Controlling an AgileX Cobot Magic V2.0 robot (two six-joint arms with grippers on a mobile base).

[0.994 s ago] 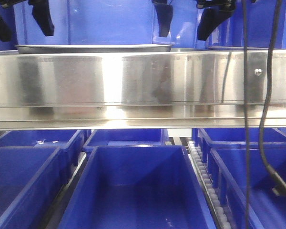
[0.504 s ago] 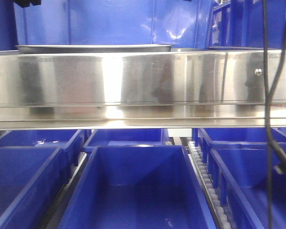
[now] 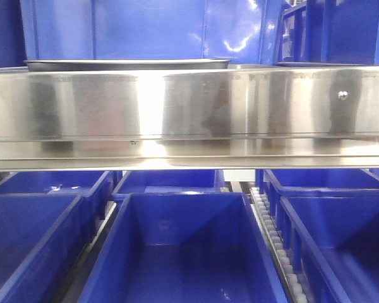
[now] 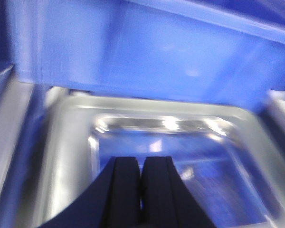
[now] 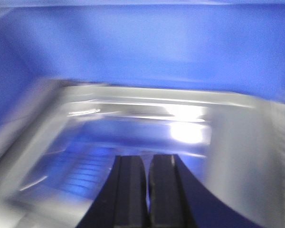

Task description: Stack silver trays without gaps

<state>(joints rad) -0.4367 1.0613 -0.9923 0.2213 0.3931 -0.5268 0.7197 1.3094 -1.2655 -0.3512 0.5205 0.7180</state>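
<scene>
Both grippers, left gripper (image 4: 141,190) and right gripper (image 5: 146,190), have fingers pressed together, empty, above the silver trays (image 4: 156,137). You risk jamming a rim if you descend blind through this blur.

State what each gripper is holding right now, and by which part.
Nothing. The left gripper and right gripper are both shut with nothing between the fingers, each above a silver tray.
</scene>
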